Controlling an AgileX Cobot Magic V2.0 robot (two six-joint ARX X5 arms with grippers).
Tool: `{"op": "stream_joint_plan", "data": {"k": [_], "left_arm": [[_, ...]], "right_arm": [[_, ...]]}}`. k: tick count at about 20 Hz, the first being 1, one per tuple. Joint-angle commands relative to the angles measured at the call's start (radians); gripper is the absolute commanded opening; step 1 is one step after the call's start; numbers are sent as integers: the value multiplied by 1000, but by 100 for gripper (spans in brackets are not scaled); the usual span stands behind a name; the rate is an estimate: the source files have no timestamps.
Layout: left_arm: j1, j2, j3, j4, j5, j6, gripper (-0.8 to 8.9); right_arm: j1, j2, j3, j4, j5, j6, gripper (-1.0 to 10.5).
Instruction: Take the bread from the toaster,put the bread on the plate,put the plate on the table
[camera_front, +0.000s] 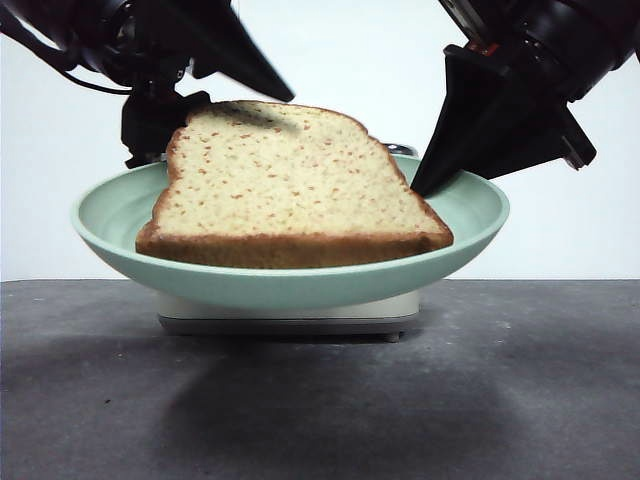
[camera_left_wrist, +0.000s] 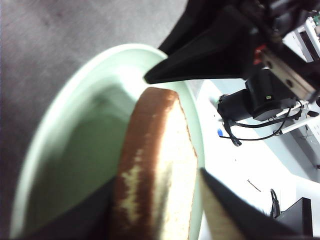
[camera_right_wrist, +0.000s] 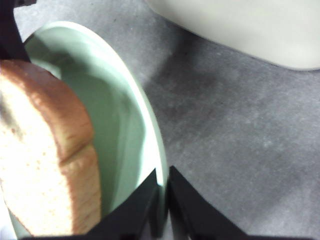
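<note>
Front view: bread (camera_front: 290, 190) lies tilted in plate (camera_front: 300, 275), held above table (camera_front: 320, 390); toaster (camera_front: 290, 312) behind.
Left wrist view: left gripper (camera_left_wrist: 157, 200) straddles the bread, contact unclear.
Right wrist view: right gripper (camera_right_wrist: 162, 192) pinches the plate rim.
Remaining, likely: release bread, set plate down.

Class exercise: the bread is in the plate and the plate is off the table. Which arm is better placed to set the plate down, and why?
Right. The right gripper is clamped on the plate rim, so it carries the plate above the table. The left gripper straddles the bread, not the plate.
</note>
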Motion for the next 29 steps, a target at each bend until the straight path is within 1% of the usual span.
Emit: {"op": "stream_joint_plan", "data": {"k": [1, 3, 5, 7, 9, 12, 15, 18, 21, 25, 29], "left_arm": [[-6, 3, 16, 5, 3, 15, 277], [-6, -13, 26, 3, -4, 14, 277], [-15, -39, 48, -6, -55, 24, 277], [-26, -68, 85, -34, -126, 39, 277], [-40, -85, 121, -68, -141, 56, 277], [-64, -101, 198, -132, -229, 74, 277], [-71, -132, 291, -192, -268, 82, 276], [-71, -193, 388, -241, -339, 81, 273], [-71, -273, 461, -267, -421, 80, 273], [-71, -388, 478, -270, -544, 73, 273], [-71, -469, 478, -309, -597, 73, 273]], "right_arm": [[5, 9, 11, 15, -4, 14, 4], [5, 9, 11, 7, -4, 14, 4], [5, 10, 11, -5, -3, 13, 4], [5, 10, 11, -10, -3, 14, 4], [5, 10, 11, -10, -3, 14, 4], [5, 10, 11, -15, -3, 14, 4], [5, 10, 11, -11, 3, 15, 4], [5, 29, 11, 8, 17, 23, 4], [5, 90, 11, 26, 23, 29, 4], [3, 213, 11, 108, 23, 40, 4], [-9, 328, 11, 184, 24, 49, 4]]}}
